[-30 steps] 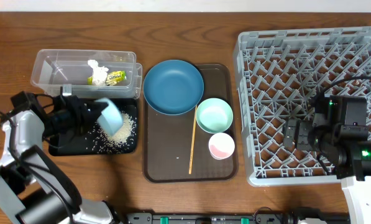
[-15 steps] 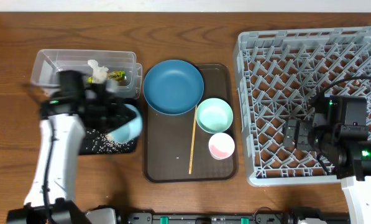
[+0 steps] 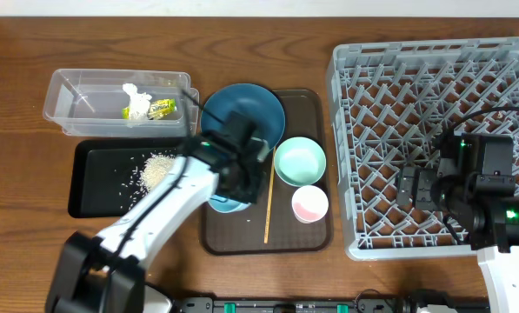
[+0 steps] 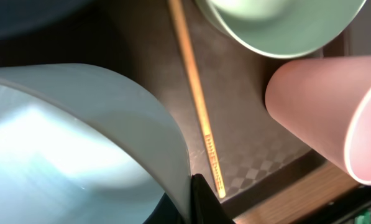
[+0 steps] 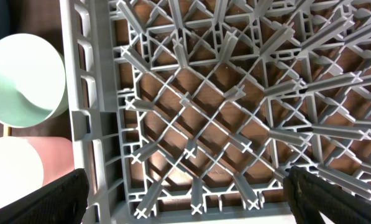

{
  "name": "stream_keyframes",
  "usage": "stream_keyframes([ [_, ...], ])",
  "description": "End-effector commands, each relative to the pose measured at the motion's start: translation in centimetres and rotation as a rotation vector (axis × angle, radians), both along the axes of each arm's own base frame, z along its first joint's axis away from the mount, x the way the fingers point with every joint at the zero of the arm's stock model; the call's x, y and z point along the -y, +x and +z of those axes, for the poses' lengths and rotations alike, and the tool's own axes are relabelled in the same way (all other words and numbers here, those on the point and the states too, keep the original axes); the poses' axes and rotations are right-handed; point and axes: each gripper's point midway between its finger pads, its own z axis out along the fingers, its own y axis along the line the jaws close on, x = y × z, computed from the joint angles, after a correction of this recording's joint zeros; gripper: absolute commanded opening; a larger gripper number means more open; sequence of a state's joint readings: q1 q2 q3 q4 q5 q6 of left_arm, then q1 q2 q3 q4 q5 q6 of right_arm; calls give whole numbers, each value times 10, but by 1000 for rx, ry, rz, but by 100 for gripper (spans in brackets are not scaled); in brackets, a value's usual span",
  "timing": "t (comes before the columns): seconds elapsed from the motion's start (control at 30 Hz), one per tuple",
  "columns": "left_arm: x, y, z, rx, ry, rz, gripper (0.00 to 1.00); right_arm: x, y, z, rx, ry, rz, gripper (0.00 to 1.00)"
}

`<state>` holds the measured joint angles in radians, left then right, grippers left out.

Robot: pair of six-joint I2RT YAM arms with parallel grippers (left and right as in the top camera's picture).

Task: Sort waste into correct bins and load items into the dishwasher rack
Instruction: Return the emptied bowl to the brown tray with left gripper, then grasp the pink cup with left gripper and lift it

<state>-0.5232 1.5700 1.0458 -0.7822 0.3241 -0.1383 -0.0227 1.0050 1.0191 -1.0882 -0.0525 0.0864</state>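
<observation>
Holding light-blue bowl (image 4: 79, 137), chopstick (image 4: 194, 93) lettering illegible

Mint-green bowl (image 3: 300, 162), cup (image 3: 310, 203), chopstick (image 3: 269, 200) crowd half the tray (image 3: 233, 228); the rack (image 3: 389, 78) stands open

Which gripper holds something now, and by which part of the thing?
The left gripper holds the light-blue bowl by its rim; the right gripper is open and empty.

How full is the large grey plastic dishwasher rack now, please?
Empty as far as visible: the rack shows only bare pegs in the overhead and right wrist views; the right arm hides a patch.
</observation>
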Motion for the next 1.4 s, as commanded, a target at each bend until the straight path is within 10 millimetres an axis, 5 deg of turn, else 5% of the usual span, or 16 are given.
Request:
stream_keyframes([
  [0.0,7,-1,-12,-3,52,-7,6,-3,2,8,23,-3,23,99],
  [0.1,10,-6,-20,-26,66,-18,11,-3,2,8,23,-3,23,99],
  [0.23,11,-5,-18,-22,64,-18,42,-3,2,8,23,-3,23,99],
  [0.3,12,-2,-11,-7,54,-16,47,-3,2,8,23,-3,23,99],
  [0.7,42,12,55,140,-146,-46,47,-3,2,8,23,-3,23,99],
  [1.03,69,-20,44,114,-136,-164,47,-3,2,8,23,-3,23,99],
  [1.37,78,-30,1,36,-36,-196,47,-3,1,7,19,-3,23,99],
])
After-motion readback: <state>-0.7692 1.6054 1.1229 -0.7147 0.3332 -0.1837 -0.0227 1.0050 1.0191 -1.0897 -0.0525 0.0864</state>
